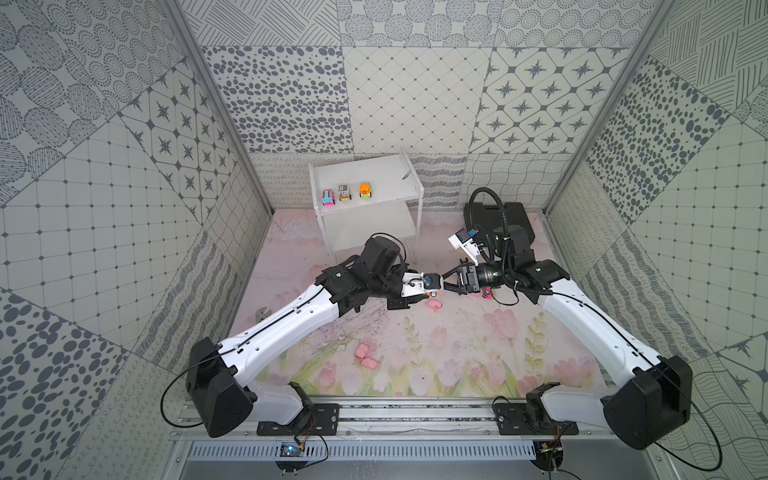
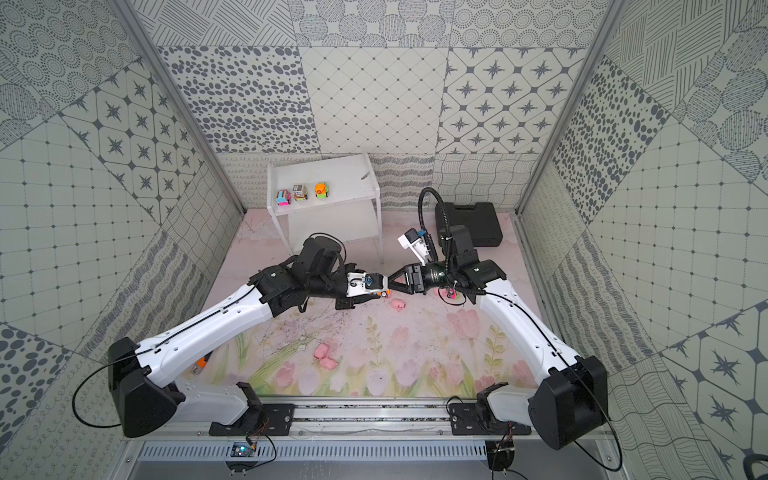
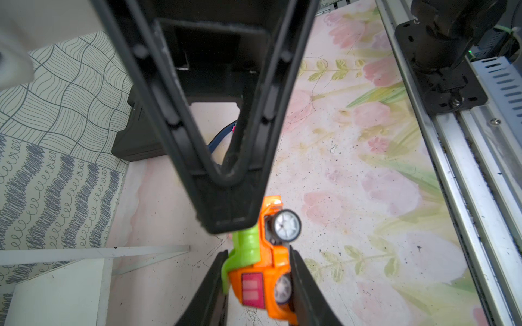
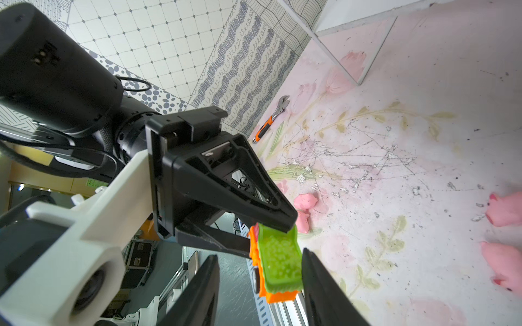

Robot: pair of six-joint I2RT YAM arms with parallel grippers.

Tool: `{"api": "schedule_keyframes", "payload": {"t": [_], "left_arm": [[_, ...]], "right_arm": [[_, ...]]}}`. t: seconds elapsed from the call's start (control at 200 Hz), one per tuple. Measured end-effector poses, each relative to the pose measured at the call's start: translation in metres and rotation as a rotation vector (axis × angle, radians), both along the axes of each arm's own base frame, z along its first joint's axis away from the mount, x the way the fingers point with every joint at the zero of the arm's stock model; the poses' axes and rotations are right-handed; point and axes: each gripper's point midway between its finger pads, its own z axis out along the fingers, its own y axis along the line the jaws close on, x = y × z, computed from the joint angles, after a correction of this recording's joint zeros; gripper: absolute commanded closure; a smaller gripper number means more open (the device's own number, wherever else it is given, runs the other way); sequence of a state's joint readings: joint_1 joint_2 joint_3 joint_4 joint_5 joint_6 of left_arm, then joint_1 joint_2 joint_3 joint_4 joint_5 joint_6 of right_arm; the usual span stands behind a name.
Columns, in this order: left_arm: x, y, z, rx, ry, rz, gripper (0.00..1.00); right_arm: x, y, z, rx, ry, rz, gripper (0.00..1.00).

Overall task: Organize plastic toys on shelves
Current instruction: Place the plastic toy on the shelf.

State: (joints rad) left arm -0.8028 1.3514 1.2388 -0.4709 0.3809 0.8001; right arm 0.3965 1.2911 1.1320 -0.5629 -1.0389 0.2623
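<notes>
My left gripper (image 3: 258, 254) is shut on an orange-and-green toy car (image 3: 262, 279), held above the mat mid-table (image 1: 434, 293). My right gripper (image 4: 260, 255) faces it tip to tip and stands open around the same car (image 4: 279, 259). One finger lies against the green side and a gap shows at the other. The white shelves (image 1: 386, 178) stand at the back with three cars on the top board: pink (image 1: 328, 198), grey (image 1: 344, 192) and orange (image 1: 365, 190). Pink pigs lie on the mat in both top views (image 1: 435, 306) (image 2: 322, 351).
A black case (image 2: 469, 224) sits at the back right behind the right arm. An orange-handled wrench (image 4: 269, 122) lies by the left wall. Another small pink toy (image 1: 485, 294) lies under the right wrist. Two more pigs (image 4: 505, 209) lie near it.
</notes>
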Motion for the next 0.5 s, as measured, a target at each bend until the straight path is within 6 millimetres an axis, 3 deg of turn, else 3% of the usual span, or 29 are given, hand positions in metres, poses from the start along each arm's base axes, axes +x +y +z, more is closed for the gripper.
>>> {"api": "schedule_keyframes", "payload": {"t": [0.5], "left_arm": [[-0.003, -0.001, 0.004, -0.005, -0.001, -0.02, 0.77]], "right_arm": [[-0.001, 0.002, -0.011, -0.039, 0.014, 0.004, 0.45]]}}
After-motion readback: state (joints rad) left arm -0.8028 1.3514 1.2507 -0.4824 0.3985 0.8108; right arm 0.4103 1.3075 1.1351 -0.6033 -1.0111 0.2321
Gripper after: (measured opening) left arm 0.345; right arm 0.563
